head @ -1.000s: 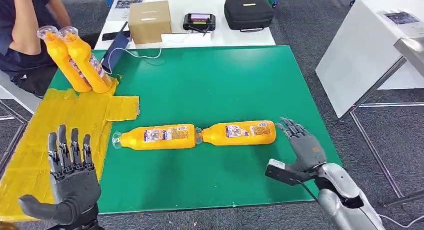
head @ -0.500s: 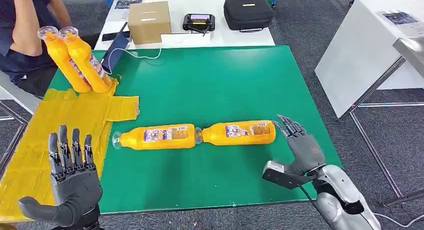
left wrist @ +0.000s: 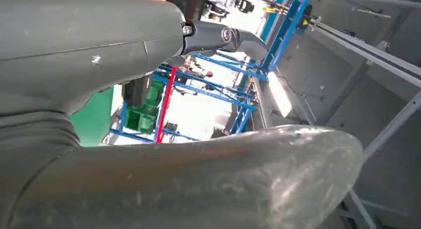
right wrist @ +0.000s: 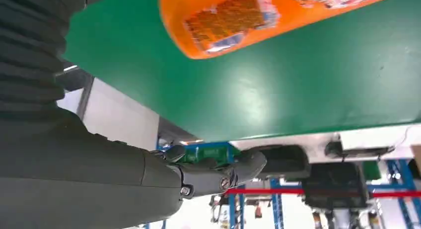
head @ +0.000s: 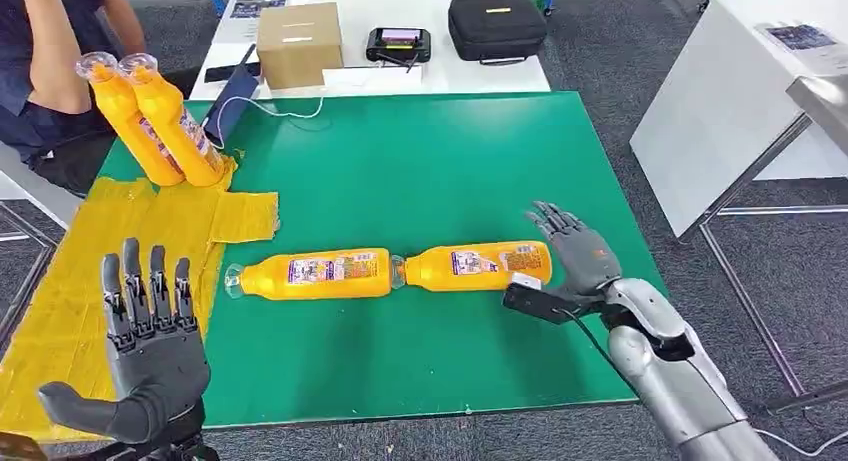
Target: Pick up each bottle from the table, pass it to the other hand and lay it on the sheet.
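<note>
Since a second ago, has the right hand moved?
Yes. The right hand has moved forward and inward over the green table, up to the base of the nearer orange plastic bottle.

no legible text or numbers in any view.
the printed labels on the two orange bottles lying on the green table, one [head: 315, 274] farther from the right hand's fingers [head: 548, 221] and one [head: 478, 265] just beside them, are too small and blurred to read; the same holds for the papers [head: 806, 35] on the white tables.
</note>
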Controlling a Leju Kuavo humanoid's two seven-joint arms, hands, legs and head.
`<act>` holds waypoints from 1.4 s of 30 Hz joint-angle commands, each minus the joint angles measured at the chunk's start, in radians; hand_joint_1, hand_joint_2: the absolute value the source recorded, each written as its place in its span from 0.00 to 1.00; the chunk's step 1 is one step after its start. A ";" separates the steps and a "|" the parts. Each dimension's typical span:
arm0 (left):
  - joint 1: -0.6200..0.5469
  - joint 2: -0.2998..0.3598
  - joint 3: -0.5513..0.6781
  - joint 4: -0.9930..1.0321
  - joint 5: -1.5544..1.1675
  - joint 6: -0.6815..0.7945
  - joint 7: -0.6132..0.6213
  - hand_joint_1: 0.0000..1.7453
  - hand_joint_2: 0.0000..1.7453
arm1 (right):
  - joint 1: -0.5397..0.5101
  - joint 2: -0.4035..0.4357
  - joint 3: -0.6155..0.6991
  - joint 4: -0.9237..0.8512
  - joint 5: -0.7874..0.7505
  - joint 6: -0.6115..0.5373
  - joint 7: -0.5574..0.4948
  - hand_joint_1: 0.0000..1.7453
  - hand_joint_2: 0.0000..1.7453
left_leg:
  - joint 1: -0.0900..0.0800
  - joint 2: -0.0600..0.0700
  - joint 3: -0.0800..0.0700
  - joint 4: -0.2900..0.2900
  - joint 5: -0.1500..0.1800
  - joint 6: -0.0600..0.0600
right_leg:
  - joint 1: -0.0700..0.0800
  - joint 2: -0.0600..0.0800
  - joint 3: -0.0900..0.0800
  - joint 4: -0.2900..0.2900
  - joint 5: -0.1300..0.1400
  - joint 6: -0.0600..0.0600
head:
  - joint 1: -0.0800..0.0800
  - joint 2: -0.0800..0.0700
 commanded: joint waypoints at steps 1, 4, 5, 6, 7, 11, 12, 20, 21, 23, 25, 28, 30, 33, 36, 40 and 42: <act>-0.044 0.021 -0.009 0.068 0.015 0.008 0.010 0.00 0.00 | -0.144 0.054 0.129 0.225 -0.011 0.026 0.003 0.00 1.00 | 0.001 -0.001 0.004 -0.001 -0.001 -0.002 | 0.000 0.009 0.003 -0.001 0.000 -0.003 | 0.000 0.000; -0.056 0.026 -0.018 0.079 0.008 0.011 0.013 0.00 0.00 | -0.183 0.076 0.156 0.292 -0.017 0.032 0.002 0.00 1.00 | 0.001 0.001 0.003 -0.001 -0.001 -0.002 | 0.000 0.008 0.002 -0.001 0.000 -0.002 | 0.000 0.000; -0.058 0.027 -0.022 0.082 0.007 0.012 0.012 0.00 0.00 | -0.190 0.084 0.159 0.308 -0.026 0.029 0.000 0.00 1.00 | 0.001 0.002 0.004 -0.001 -0.001 -0.003 | 0.000 0.012 0.003 -0.001 0.000 -0.003 | 0.000 0.000; -0.060 0.026 -0.025 0.086 0.008 0.012 0.012 0.00 0.00 | -0.195 0.090 0.162 0.319 -0.031 0.032 0.000 0.00 1.00 | 0.001 0.002 0.005 -0.001 -0.001 -0.003 | 0.000 0.011 0.003 -0.001 0.000 -0.003 | 0.000 0.000; -0.060 0.026 -0.026 0.087 0.010 0.012 0.012 0.00 0.00 | -0.199 0.094 0.165 0.330 -0.036 0.032 -0.001 0.00 1.00 | 0.001 0.000 0.003 -0.001 0.000 -0.002 | 0.000 0.007 0.002 -0.001 0.000 -0.002 | 0.000 0.000; -0.059 0.025 -0.030 0.094 0.012 0.014 0.013 0.00 0.00 | -0.203 0.097 0.174 0.345 -0.041 0.033 0.000 0.00 1.00 | 0.001 -0.001 0.003 -0.001 0.000 -0.002 | 0.000 0.007 0.003 -0.001 0.000 -0.002 | 0.000 0.000; -0.059 0.026 -0.031 0.098 0.015 0.014 0.014 0.00 0.00 | -0.207 0.097 0.183 0.354 -0.042 0.035 0.002 0.00 1.00 | 0.002 -0.001 0.005 -0.001 -0.001 -0.003 | 0.001 0.011 0.005 -0.001 -0.001 -0.004 | 0.000 0.000; -0.071 0.031 -0.038 0.105 0.024 0.018 0.015 0.00 0.00 | -0.225 0.099 0.200 0.418 -0.065 0.026 -0.002 0.00 1.00 | 0.001 -0.001 0.003 -0.001 -0.001 -0.002 | 0.000 0.007 0.003 0.000 0.000 -0.002 | 0.000 0.000; -0.073 0.031 -0.039 0.107 0.026 0.018 0.017 0.00 0.00 | -0.230 0.103 0.202 0.437 -0.066 0.027 -0.001 0.00 1.00 | 0.002 -0.002 0.004 0.000 -0.001 -0.003 | 0.001 0.009 0.004 0.000 -0.001 -0.004 | 0.000 0.000; -0.085 0.030 -0.046 0.115 0.039 0.028 0.026 0.00 0.00 | -0.259 0.112 0.241 0.523 -0.024 -0.003 0.010 0.00 1.00 | 0.002 -0.001 0.004 0.000 -0.001 -0.003 | 0.001 0.009 0.004 0.000 -0.001 -0.003 | 0.000 0.000; -0.092 0.033 -0.045 0.118 0.043 0.036 0.031 0.00 0.00 | -0.305 0.134 0.313 0.634 0.055 0.002 0.036 0.00 1.00 | 0.001 0.000 0.002 -0.001 0.000 -0.002 | 0.000 0.005 0.002 -0.001 0.000 -0.002 | 0.000 0.000; -0.087 0.043 -0.033 0.119 0.044 0.035 0.031 0.00 0.00 | -0.319 0.159 0.335 0.679 0.081 0.003 0.043 0.00 1.00 | 0.001 0.001 0.003 -0.001 0.000 -0.002 | 0.000 0.006 0.002 -0.001 0.001 -0.002 | 0.000 0.000; -0.075 0.047 0.005 0.120 0.056 0.031 0.021 0.00 0.00 | -0.366 0.225 0.391 0.788 0.147 0.007 0.052 0.00 1.00 | 0.001 0.000 0.002 -0.001 0.000 -0.002 | 0.000 0.005 0.002 -0.001 0.000 -0.002 | 0.000 0.000; -0.058 0.059 0.084 0.120 0.094 -0.007 0.003 0.00 0.00 | -0.396 0.336 0.407 0.882 0.162 0.020 0.070 1.00 1.00 | 0.001 0.007 0.006 -0.002 -0.002 -0.004 | 0.000 0.017 0.003 0.000 0.000 -0.004 | 0.000 0.000; -0.063 0.051 0.136 0.135 0.106 -0.042 0.013 0.00 0.00 | -0.401 0.389 0.412 0.924 0.162 0.030 0.086 1.00 1.00 | 0.002 0.009 0.007 -0.002 -0.001 -0.003 | 0.001 0.016 0.003 0.000 0.001 -0.004 | 0.001 0.000; -0.079 0.034 0.134 0.139 0.105 -0.050 0.024 0.00 0.00 | -0.392 0.376 0.414 0.933 0.162 0.032 0.083 1.00 1.00 | 0.003 0.004 0.007 -0.002 0.000 -0.003 | 0.002 0.012 0.003 0.001 0.000 -0.003 | 0.000 0.000; -0.086 0.029 0.127 0.137 0.101 -0.048 0.033 0.00 0.00 | -0.390 0.370 0.414 0.932 0.162 0.028 0.081 1.00 1.00 | 0.004 0.003 0.006 -0.001 0.000 -0.003 | 0.003 0.011 0.003 0.001 -0.001 -0.003 | 0.000 0.000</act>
